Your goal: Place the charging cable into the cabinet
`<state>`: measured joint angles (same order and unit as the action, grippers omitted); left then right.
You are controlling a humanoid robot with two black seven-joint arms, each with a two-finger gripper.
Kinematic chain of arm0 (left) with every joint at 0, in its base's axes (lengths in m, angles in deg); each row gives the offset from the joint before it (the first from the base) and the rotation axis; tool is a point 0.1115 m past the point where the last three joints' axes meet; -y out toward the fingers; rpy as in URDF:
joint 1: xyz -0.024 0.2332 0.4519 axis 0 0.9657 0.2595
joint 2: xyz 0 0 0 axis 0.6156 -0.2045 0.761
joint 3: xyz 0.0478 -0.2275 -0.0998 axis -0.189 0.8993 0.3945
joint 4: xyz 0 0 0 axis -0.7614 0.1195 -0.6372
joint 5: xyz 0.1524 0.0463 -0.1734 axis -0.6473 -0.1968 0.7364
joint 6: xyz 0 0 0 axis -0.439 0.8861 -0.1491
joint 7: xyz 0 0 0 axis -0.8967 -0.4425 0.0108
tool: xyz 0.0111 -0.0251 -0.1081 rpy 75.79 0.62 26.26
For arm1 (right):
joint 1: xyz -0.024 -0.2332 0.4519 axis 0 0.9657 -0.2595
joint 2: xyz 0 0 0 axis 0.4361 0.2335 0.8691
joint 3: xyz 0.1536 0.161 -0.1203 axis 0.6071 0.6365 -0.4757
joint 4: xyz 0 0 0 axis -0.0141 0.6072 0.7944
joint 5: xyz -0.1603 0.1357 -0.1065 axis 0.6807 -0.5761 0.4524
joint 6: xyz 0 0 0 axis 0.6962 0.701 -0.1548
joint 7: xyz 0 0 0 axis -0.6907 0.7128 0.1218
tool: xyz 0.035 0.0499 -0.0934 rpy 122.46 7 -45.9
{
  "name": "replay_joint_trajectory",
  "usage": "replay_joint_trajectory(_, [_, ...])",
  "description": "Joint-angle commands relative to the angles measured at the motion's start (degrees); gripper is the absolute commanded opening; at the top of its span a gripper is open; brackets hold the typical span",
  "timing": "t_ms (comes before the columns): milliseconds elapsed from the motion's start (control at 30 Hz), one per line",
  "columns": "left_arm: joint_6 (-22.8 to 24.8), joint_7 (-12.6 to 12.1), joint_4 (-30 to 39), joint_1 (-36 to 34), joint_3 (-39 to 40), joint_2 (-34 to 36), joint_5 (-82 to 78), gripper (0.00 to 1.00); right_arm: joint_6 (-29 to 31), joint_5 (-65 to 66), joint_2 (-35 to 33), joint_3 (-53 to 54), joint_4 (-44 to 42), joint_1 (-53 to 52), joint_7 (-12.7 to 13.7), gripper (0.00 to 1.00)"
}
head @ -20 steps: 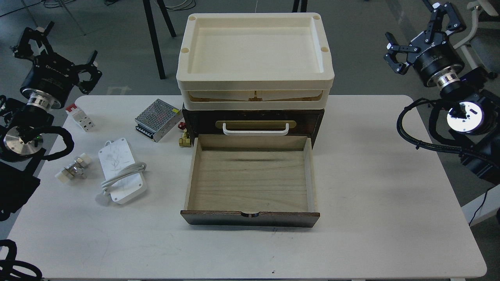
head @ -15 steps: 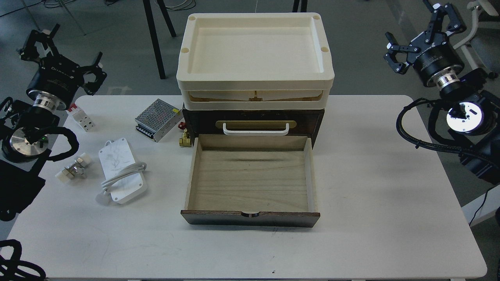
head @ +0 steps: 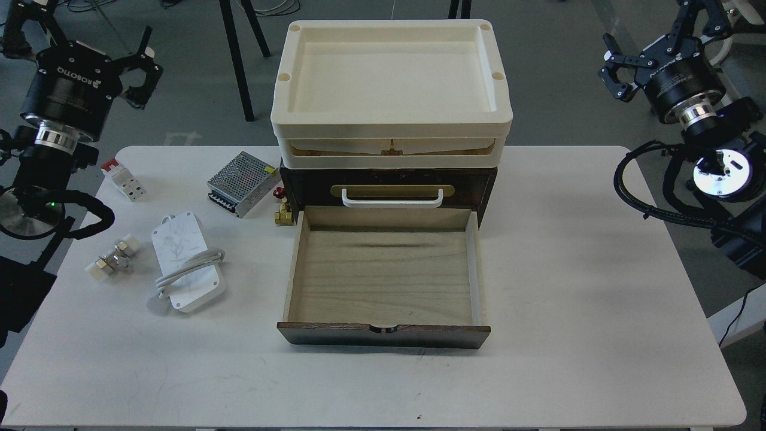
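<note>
The charging cable (head: 179,245) is a flat white block with a white cord looped around its middle. It lies on the table's left side, left of the open drawer. The cabinet (head: 486,182) is a dark brown box at the table's middle. Its pale-wood drawer (head: 383,334) is pulled out toward me and is empty. A second drawer above has a white handle (head: 392,200). My left gripper (head: 90,33) is open and empty, high above the table's far left corner. My right gripper (head: 658,30) is open and empty, high beyond the far right corner.
A cream plastic tray (head: 389,127) sits on top of the cabinet. A silver perforated power supply (head: 244,182), a red-and-white block (head: 124,178), a brass valve (head: 283,212) and a metal fitting (head: 112,257) lie around the cable. Black cables hang by both arms.
</note>
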<state>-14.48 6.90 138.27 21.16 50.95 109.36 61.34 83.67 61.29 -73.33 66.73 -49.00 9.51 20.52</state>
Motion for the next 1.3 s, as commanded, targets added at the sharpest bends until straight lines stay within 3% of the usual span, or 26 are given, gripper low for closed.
replay_joint_trajectory(0, [0.0, 1.9, 4.5, -0.1, 0.4, 3.5, -16.0, 1.0, 0.0, 0.0, -0.9, 0.0, 0.1, 0.2, 0.0, 1.0])
replay_joint_trajectory(233, [0.0, 11.9, 16.0, 1.4, -1.0, 11.6, -74.3, 1.0, 0.0, -0.2, -1.8, 0.4, 0.1, 1.8, -0.2, 1.0])
replay_joint_trajectory(333, [0.0, 12.7, 19.1, 5.4, -1.2, 14.2, -91.8, 1.0, 0.0, -0.2, -1.8, 0.6, 0.1, 2.2, -0.3, 1.0])
replay_joint_trajectory(433, [0.0, 15.5, 21.1, 8.8, -2.7, 16.9, -108.0, 1.0, 0.0, -0.3, -1.8, 0.9, 0.1, 2.3, -0.3, 1.0])
replay_joint_trajectory(567, [0.0, 15.5, 19.6, 10.0, -11.1, 19.1, -128.7, 0.99, 0.0, -0.3, -1.8, 1.1, 0.1, 2.4, -0.3, 1.0])
replay_joint_trajectory(1000, [-3.9, 15.5, 6.7, 9.5, -22.2, 17.6, -128.7, 0.98, 0.0, -0.3, -1.8, 2.6, 0.2, 4.4, -0.3, 1.0])
replay_joint_trajectory(1267, [-8.0, 15.5, 2.1, 8.0, -22.8, 15.5, -128.7, 0.93, 0.0, -0.4, -2.3, 2.6, 0.2, 5.1, -0.4, 1.0])
